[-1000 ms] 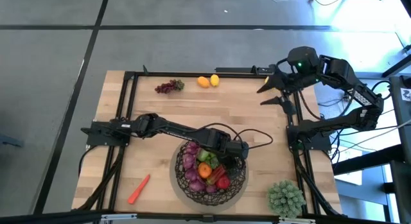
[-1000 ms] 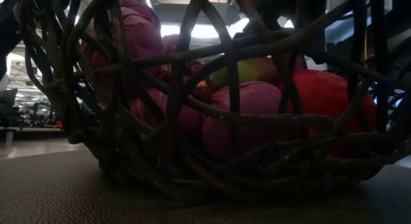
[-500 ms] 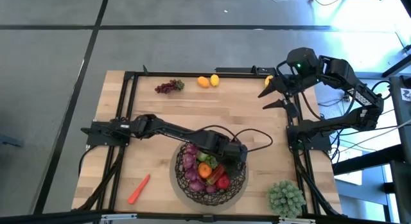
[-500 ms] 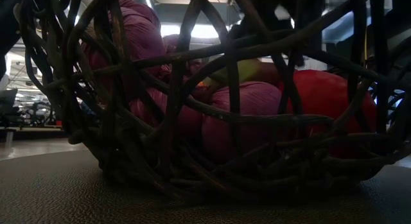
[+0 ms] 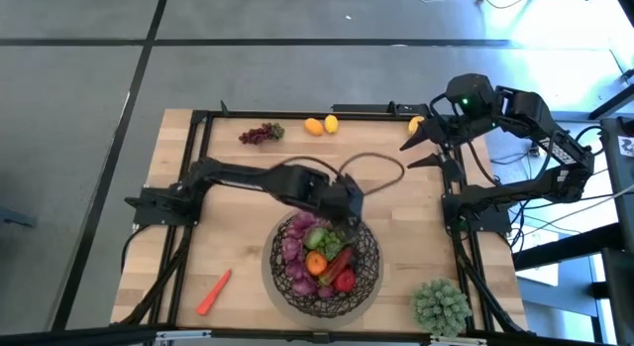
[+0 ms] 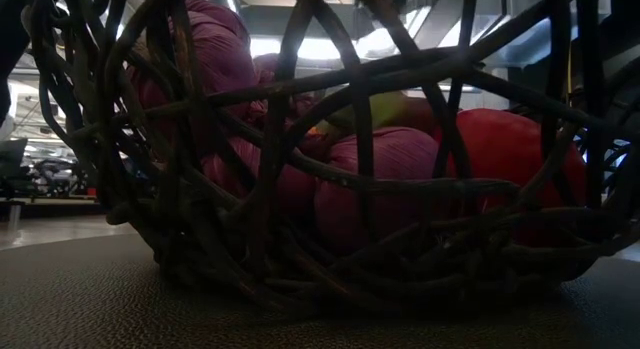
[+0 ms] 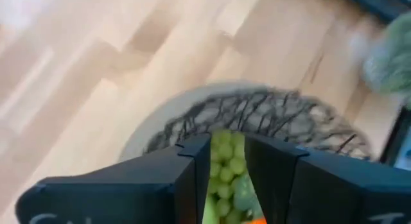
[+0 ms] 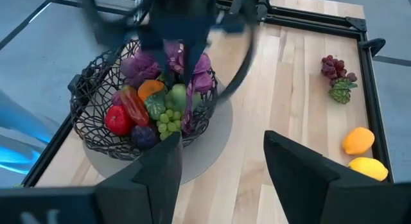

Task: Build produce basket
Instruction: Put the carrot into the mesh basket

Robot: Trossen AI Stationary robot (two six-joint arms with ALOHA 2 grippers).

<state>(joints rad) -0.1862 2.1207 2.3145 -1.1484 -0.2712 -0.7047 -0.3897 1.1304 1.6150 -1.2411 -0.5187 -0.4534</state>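
The dark woven wire basket (image 5: 370,275) stands on a round grey mat near the table's near edge and holds purple, red, orange and green produce. It fills the low view (image 6: 300,189). A green grape bunch (image 5: 317,236) lies in it near the far rim and also shows in the right wrist view (image 8: 168,119). My left gripper (image 5: 348,209) hangs above the basket's far rim, open and empty. Its fingers frame the grapes (image 7: 226,166) below without touching them. My right gripper (image 5: 422,145) is open and empty at the far right.
A purple grape bunch (image 5: 260,134), an orange and a lemon (image 5: 320,125) lie near the far edge. A carrot (image 5: 213,291) lies near the left front. A pale green spiky plant (image 5: 441,304) stands at the near right corner. A black frame runs round the table.
My left gripper has risen out of the basket and drawn back toward the table's far edge, its arm swinging up over the table's middle. The green grapes have stayed in the basket.
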